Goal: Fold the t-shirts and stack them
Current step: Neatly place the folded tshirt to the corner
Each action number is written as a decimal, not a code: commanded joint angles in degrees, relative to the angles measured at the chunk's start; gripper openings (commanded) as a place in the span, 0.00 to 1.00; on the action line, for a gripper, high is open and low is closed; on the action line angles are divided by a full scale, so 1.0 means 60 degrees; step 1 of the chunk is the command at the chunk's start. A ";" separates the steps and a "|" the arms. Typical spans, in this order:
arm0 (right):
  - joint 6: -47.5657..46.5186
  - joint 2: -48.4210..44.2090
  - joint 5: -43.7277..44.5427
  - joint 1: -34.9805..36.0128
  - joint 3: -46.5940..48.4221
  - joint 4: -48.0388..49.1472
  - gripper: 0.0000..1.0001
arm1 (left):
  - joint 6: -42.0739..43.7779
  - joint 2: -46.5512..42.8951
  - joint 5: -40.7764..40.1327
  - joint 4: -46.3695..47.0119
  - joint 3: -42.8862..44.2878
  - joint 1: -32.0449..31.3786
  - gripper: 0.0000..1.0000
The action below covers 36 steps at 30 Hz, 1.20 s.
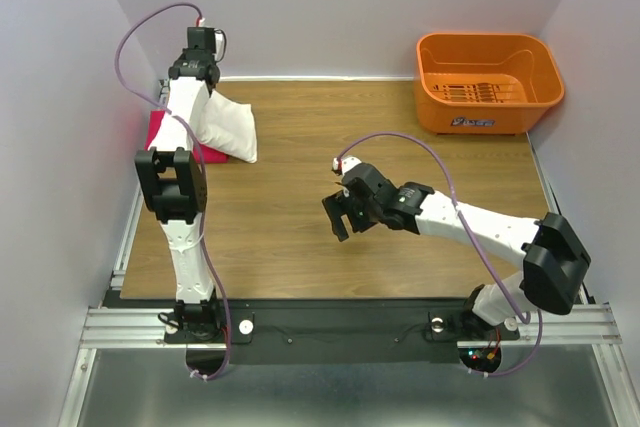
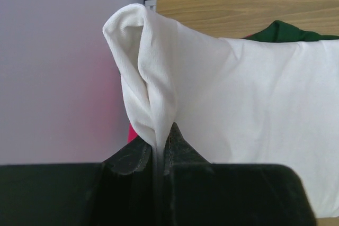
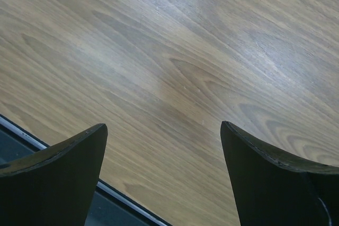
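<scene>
The folded white t-shirt (image 1: pixel 225 125) hangs lifted at the table's far left, over the pink-red t-shirt (image 1: pixel 160 133) that lies beneath it. My left gripper (image 1: pixel 192 77) is shut on an edge of the white t-shirt (image 2: pixel 238 104), pinching a fold between its fingertips (image 2: pixel 177 144). A bit of dark green sleeve (image 2: pixel 286 30) shows behind the white cloth, and a sliver of pink-red cloth (image 2: pixel 132 130) beside the jaws. My right gripper (image 1: pixel 340 215) is open and empty, hovering over bare wood (image 3: pixel 175 78) at mid-table.
An orange plastic basket (image 1: pixel 488 82) stands at the back right corner. Grey walls close in the left, back and right sides. A metal rail (image 1: pixel 130 237) runs along the table's left edge, and the table's near edge (image 3: pixel 63 157) shows under the right gripper.
</scene>
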 commanded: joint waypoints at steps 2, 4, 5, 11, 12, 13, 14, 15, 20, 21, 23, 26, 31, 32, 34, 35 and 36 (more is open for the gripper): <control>0.0219 0.0072 0.0228 0.0096 0.0494 -0.0147 0.93 | 0.0894 -0.0535 -0.0587 0.0195 0.0818 0.0685 0.00; 0.0277 0.0072 0.0243 0.0096 0.0465 -0.0147 0.93 | 0.0967 -0.0593 -0.0324 0.0370 0.0746 0.0819 0.00; 0.0292 0.0057 0.0272 0.0110 0.0450 -0.0147 0.93 | 0.0997 -0.0535 -0.0294 0.0385 0.0745 0.0820 0.00; 0.0424 0.0042 0.0682 0.0096 0.0362 -0.0162 0.93 | 0.1480 -0.0257 -0.1742 0.1029 0.0175 0.0980 0.00; 0.0439 0.0115 0.0668 0.0110 0.0348 -0.0162 0.93 | 0.1480 -0.0199 -0.1918 0.1117 0.0087 0.1039 0.00; 0.0439 0.0174 0.0639 0.0110 0.0348 -0.0162 0.93 | 0.1495 -0.0067 -0.2297 0.1292 -0.0073 0.1141 0.00; 0.0453 0.0232 0.0610 0.0096 0.0362 -0.0162 0.93 | 0.1524 0.0021 -0.2431 0.1366 -0.0133 0.1171 0.00; 0.0454 0.0378 0.0551 0.0110 0.0377 -0.0162 0.93 | 0.1568 0.0094 -0.2592 0.1483 -0.0192 0.1215 0.03; 0.0381 0.0701 0.0463 0.0096 0.0494 -0.0177 0.93 | 0.1378 0.0739 -0.2405 0.1615 -0.0148 0.1332 0.30; 0.0409 0.0702 0.0463 0.0110 0.0480 -0.0162 0.93 | 0.1305 0.0740 -0.2403 0.1616 -0.0148 0.1318 0.30; 0.0439 0.0702 0.0521 0.0096 0.0436 -0.0162 0.93 | 0.1144 0.0827 -0.2695 0.1806 -0.0221 0.1318 0.48; 0.0556 0.0527 0.0638 0.0096 0.0304 -0.0162 0.93 | 0.0910 0.0755 -0.3238 0.1952 -0.0222 0.1318 0.69; 0.0717 -0.0030 0.1325 0.0096 -0.0047 -0.0162 0.94 | 0.0032 -0.0065 -0.3253 0.1748 -0.0002 0.1172 0.80; 0.0775 -0.0263 0.1545 0.0096 -0.0135 -0.0162 0.94 | -0.0231 -0.0226 -0.3239 0.1661 0.0042 0.1084 0.80; 0.1009 -0.0542 0.2364 0.0110 -0.0398 -0.0162 0.99 | -0.1251 -0.0766 -0.2918 0.1136 0.0129 0.0806 0.80; 0.1097 -0.0718 0.2701 0.0096 -0.0472 -0.0177 1.00 | -0.1607 -0.0987 -0.2699 0.0944 0.0115 0.0718 0.80; 0.1287 -0.1111 0.3415 0.0081 -0.0545 -0.0235 1.00 | -0.1930 -0.1235 -0.2145 0.0768 0.0072 0.0615 0.81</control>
